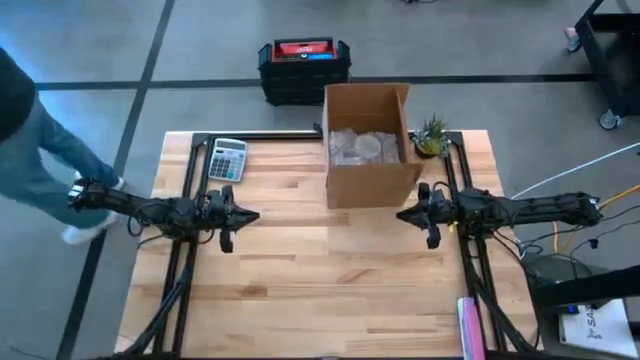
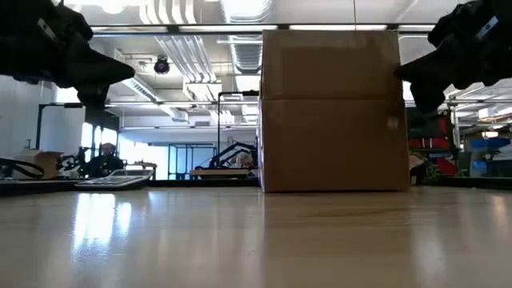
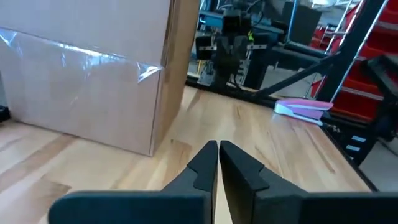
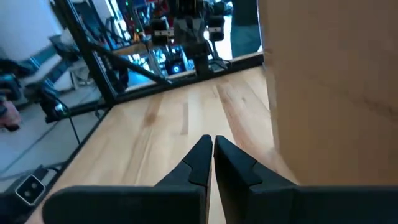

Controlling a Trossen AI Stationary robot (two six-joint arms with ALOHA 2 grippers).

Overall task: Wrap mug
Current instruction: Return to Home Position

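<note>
The left claw (image 1: pixel 256 215) had its two fingers pressed together with nothing between them, as its wrist view confirmed (image 3: pixel 217 147). It hung above the counter (image 1: pixel 300 290), pointing toward the middle from the left side. The right claw (image 1: pixel 399 213) was likewise closed and empty (image 4: pixel 209 140), and it faced the left one from the right side, close by the lower right corner of the cardboard box (image 1: pixel 372 186). In the low view both arms hung clear of the wood, one on each side of the box (image 2: pixel 332 112).

The box stood open at the far middle of the counter, between the two arms and somewhat nearer the right one. Inside it lay the bubble-wrapped mug (image 1: pixel 365 146), a pale crinkled bundle; the mug's colour could not be made out through the wrap.

A calculator (image 1: pixel 227 159) lay at the far left of the counter, and a small plant (image 1: pixel 432 134) stood just beside the box on its right. A pink object (image 1: pixel 470 328) lay at the near right edge. Beyond the counter, a black and red case (image 1: pixel 303 65) sat on the floor, and a person (image 1: pixel 30 150) stood at the left.
</note>
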